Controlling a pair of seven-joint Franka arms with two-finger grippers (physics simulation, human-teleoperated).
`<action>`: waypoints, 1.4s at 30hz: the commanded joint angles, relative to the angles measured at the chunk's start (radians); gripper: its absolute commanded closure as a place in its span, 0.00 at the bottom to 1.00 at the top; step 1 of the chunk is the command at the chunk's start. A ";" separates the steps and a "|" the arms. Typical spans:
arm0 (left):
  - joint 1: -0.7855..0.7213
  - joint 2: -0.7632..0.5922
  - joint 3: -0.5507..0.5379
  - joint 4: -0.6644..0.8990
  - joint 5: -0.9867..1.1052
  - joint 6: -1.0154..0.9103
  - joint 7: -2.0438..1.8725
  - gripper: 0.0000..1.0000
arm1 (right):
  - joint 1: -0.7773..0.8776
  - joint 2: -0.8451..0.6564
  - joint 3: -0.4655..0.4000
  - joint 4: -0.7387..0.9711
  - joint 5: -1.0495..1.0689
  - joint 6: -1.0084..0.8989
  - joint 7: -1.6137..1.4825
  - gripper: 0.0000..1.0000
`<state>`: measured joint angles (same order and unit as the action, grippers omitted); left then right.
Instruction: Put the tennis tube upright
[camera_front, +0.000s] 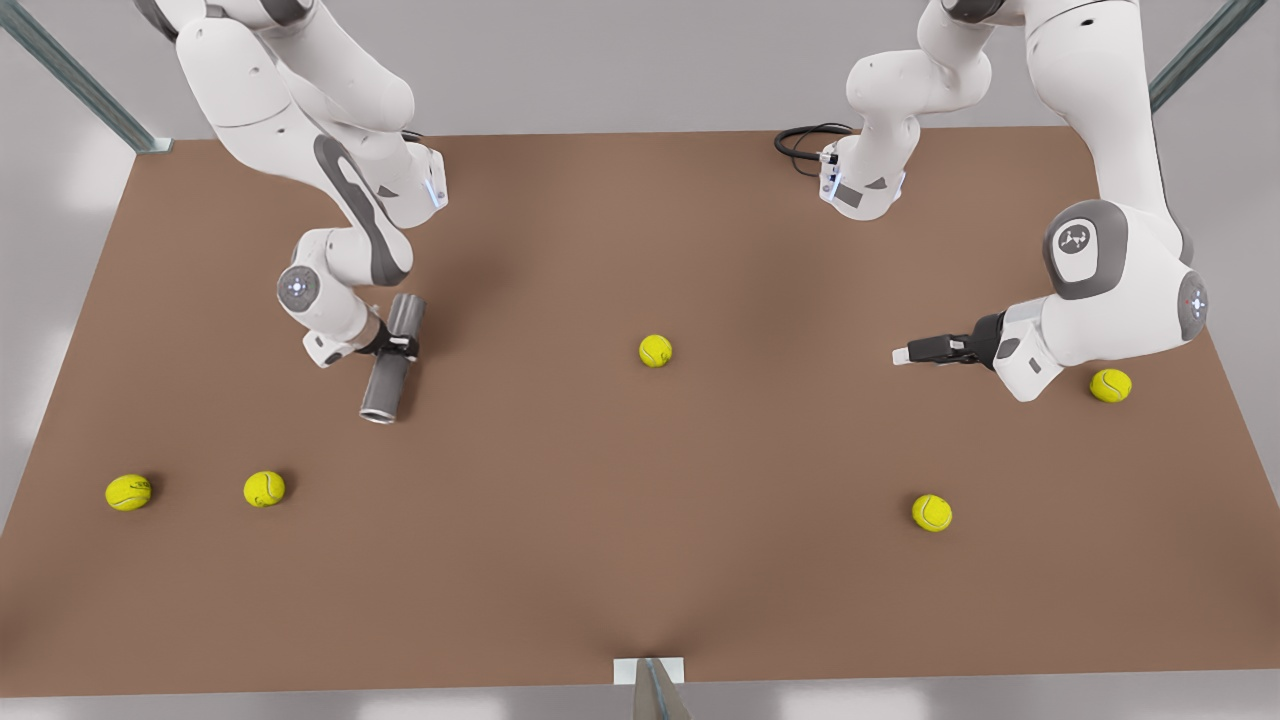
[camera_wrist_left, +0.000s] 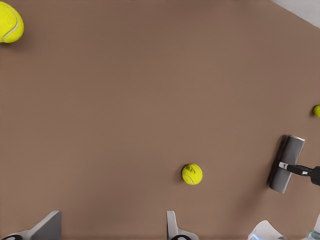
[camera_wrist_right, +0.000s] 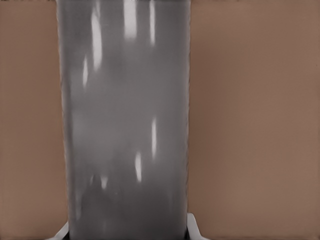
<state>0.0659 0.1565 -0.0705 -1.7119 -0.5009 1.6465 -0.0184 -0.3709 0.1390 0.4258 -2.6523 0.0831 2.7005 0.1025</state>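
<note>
Two hazards from here, both judged from the grip. Clamped across the middle of the plain dark grey cylindrical tennis tube (camera_front: 385, 385) by the right gripper (camera_front: 400, 345), fingers (camera_wrist_right: 193, 226) pressed against its sides. Smooth, glossy wall streaked with highlights in the right wrist view, so probably slick between narrow pads. Could spin or slide in the grip as the wrist rotates. Could also topple if set down off-vertical or released too early, then roll across the flat brown table (camera_front: 640, 580).

Long and slender, with a lighter silvery rim at the end nearer the camera. Sits in the front view at about nine o'clock from the small yellow-green tennis ball at the table's middle (camera_front: 655, 350). Long axis runs roughly from twelve towards six o'clock, leaning slightly towards seven at the rimmed end. Not upright yet. Cannot tell whether resting on the table or just lifted, though a soft shadow lies close beside it.

Nearest loose yellow-green ball (camera_front: 264, 489) lies at about seven o'clock from the tube, well apart and unlikely to obstruct.

Left gripper (camera_front: 930, 350) waits at about three o'clock from the middle ball, fingers (camera_wrist_left: 172, 227) spread apart and holding nothing.
</note>
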 joint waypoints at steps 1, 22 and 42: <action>0.000 0.000 0.000 0.000 -0.001 -0.001 0.000 0.00 | 0.001 -0.001 0.004 0.000 0.000 -0.001 0.000 0.24; 0.003 0.003 0.000 -0.003 0.001 0.001 0.002 0.00 | 0.073 -0.009 0.113 0.419 -0.049 -0.349 -0.267 0.24; 0.020 0.009 0.000 -0.002 0.001 0.009 0.005 0.01 | 0.423 0.409 0.110 0.900 -0.180 -0.344 -0.596 0.24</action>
<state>0.0858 0.1657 -0.0705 -1.7135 -0.5001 1.6574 -0.0138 0.0668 0.5715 0.5345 -1.7254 -0.0979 2.3562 -0.5237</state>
